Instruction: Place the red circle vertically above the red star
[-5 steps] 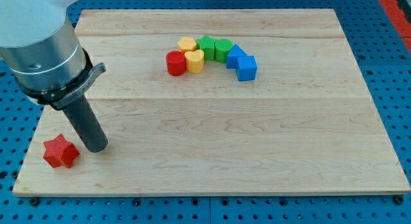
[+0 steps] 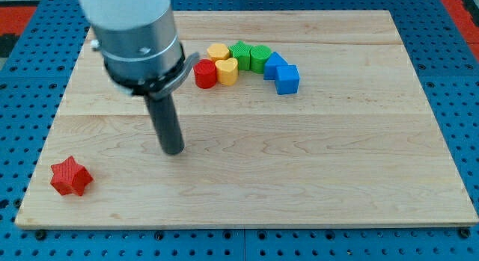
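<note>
The red circle [image 2: 204,73] stands near the board's top middle, touching a yellow heart block [image 2: 227,70]. The red star [image 2: 70,176] lies near the board's bottom-left corner. My tip [image 2: 174,150] rests on the bare board, well below and a little left of the red circle, and up and to the right of the red star. It touches no block.
A cluster runs right of the red circle: a yellow hexagon [image 2: 218,51], two green blocks [image 2: 241,53] [image 2: 259,57], and two blue blocks [image 2: 275,64] [image 2: 287,79]. The wooden board [image 2: 337,156] lies on a blue pegboard.
My tip has moved right and up, away from the red star, toward the middle of the board. The blocks have not moved.
</note>
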`<state>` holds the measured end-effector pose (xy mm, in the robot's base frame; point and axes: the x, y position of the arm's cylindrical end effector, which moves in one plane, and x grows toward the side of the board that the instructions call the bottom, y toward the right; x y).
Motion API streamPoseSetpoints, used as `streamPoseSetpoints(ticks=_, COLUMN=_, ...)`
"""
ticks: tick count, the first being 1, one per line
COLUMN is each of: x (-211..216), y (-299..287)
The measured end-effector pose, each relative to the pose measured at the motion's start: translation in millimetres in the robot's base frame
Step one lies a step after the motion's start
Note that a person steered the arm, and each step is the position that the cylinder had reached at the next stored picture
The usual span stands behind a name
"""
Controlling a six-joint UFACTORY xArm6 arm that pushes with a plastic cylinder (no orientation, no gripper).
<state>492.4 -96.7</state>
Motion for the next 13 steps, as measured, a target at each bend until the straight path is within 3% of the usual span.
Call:
streamPoseSetpoints(ticks=3, x=-155.5, y=-11.7)
streamPoseSetpoints(ticks=4, x=-193.0, y=-19.4)
streamPoseSetpoints(ticks=5, x=-200.2, y=20.5)
streamPoseSetpoints(ticks=7, x=-118.3, y=37.2)
streamPoseSetpoints(ticks=10, x=-118.1, y=21.5)
streamPoseSetpoints(ticks=13, x=-75.2, y=6.5)
